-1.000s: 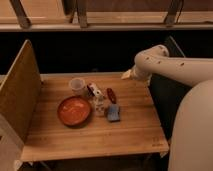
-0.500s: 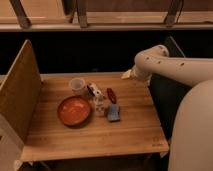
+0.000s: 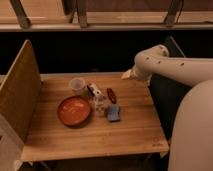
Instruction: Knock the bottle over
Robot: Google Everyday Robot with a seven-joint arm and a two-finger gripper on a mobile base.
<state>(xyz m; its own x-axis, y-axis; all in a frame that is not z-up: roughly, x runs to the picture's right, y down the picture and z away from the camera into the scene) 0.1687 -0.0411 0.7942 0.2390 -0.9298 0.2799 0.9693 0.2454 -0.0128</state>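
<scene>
The bottle [image 3: 100, 104] appears to stand upright at the centre of the bench [image 3: 135, 125], so we judge that the task has hardly begun. It sits just right of the red bowl [image 3: 73, 110] and just left of a blue pad [image 3: 114, 113]. A white object with a dark red end [image 3: 95, 91] lies close behind it. The clear cup [image 3: 77, 86] stands further up and to the left, and a small dark red item [image 3: 111, 95] lies up and to the right of the bottle.

The robot's white arm [image 3: 170, 65] curves in from the right of the frame. Its end effector [image 3: 126, 75] hangs over the bench's far edge, right of centre. It is well apart from the bottle and touches nothing we can see. We cannot tell whether it is wide or narrow, since only a pale tip shows against the dark background.

In our reading, everything is left to do. The end effector has to come forward and to the left, drop to the bottle's height, and push it onto its side. The cluster is tight, so a sweep could catch the white object or the blue pad as well. A wooden panel [image 3: 20, 87] stands upright at the left of the frame.
</scene>
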